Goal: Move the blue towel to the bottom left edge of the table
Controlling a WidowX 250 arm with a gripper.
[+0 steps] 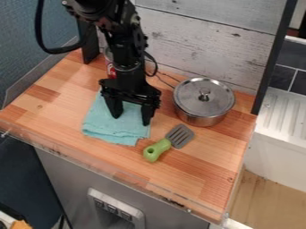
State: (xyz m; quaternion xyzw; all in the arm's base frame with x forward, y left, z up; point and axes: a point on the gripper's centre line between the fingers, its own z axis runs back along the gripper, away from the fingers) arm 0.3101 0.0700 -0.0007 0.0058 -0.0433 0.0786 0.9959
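Observation:
The black gripper (131,117) hangs over the back part of the blue towel (113,127), open, with its two fingers spread apart and towel showing between them. The light blue towel lies folded on the wooden table (53,103), left of the table's middle, and its front part extends past the fingers. The arm hides some of its back part. Whether the fingertips touch the cloth, I cannot tell.
A lidded metal pot (204,102) stands at the back right. A green-handled spatula (169,142) lies right of the towel. Behind the arm is a red can (111,70). A clear rim (119,172) runs along the front edge.

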